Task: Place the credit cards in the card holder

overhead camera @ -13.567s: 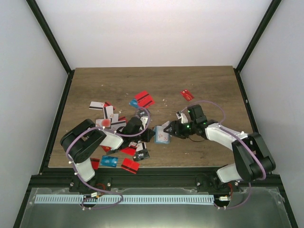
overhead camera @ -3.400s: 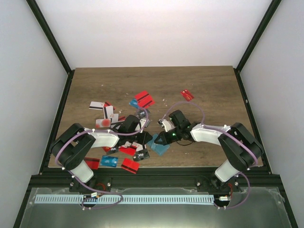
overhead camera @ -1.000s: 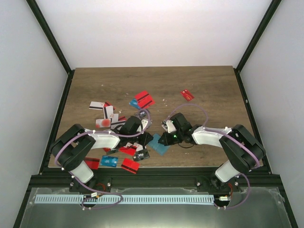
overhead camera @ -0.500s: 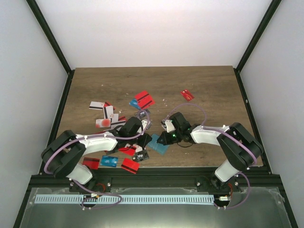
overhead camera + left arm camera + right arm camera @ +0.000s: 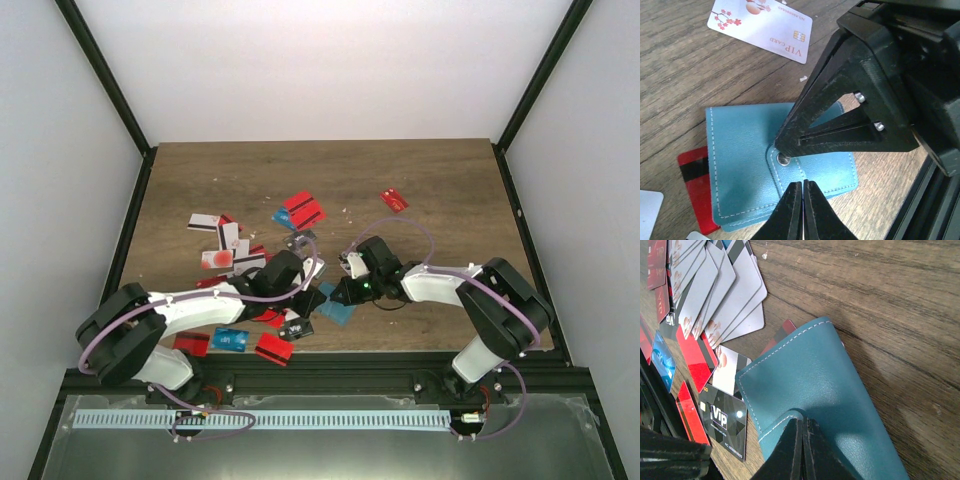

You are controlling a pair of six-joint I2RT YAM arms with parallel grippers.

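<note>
Both grippers are closed, their tips almost meeting over one spot.

- The left gripper (image 5: 803,186) has its fingers pressed together at the lower rim of the rounded snap tab (image 5: 790,167) on the card holder (image 5: 742,150). I cannot tell whether any of the tab sits between them.
- The right gripper (image 5: 803,423) is also shut and comes in from the opposite side, with its tips on the same tab right by the metal snap (image 5: 783,159). In its own wrist view the stitched tab edge curls up against the fingertips. A pinch looks likely but is not certain.
- The card holder lies flat and folded on the desk (image 5: 695,75), between the two arms and toward the near edge. No card shows inside it.
- A red striped card (image 5: 694,182) pokes out from under one side of the holder.
- A black VIP card (image 5: 725,425) lies just beside another edge, and a fan of pale striped cards (image 5: 722,295) sits a little farther off.
- A white VIP card (image 5: 762,22) lies apart from the holder.

My read is that the step in hand is opening the holder, and the snap looks fastened.

- With both grippers on the tab, a pull would probably lift the whole wallet. It would go better if one gripper shifted onto the body and pinned it down.
- The other gripper should peel the tab upward, off the stud, rather than sideways.
- The red card underneath may slide, so the holder should move slowly and stay low.
</note>
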